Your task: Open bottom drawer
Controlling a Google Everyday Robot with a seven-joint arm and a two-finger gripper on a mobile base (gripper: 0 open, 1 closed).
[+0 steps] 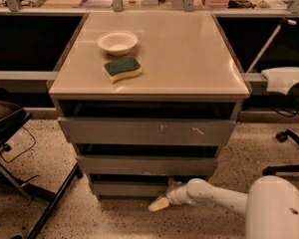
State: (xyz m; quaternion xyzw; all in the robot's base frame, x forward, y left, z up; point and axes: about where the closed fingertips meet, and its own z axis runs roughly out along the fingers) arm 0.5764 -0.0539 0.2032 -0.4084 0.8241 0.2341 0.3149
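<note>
My hand [159, 203] sits just below the bottom drawer [128, 188]; it is fully open. I should catch the drawer's edge and pull straight.

text: nope, nothing readable anywhere - no labels, brands or numbers on the desk [189, 59] or around it | gripper [159, 203]: down near the floor - just beside the lower right edge of the bottom drawer [129, 188]
</note>
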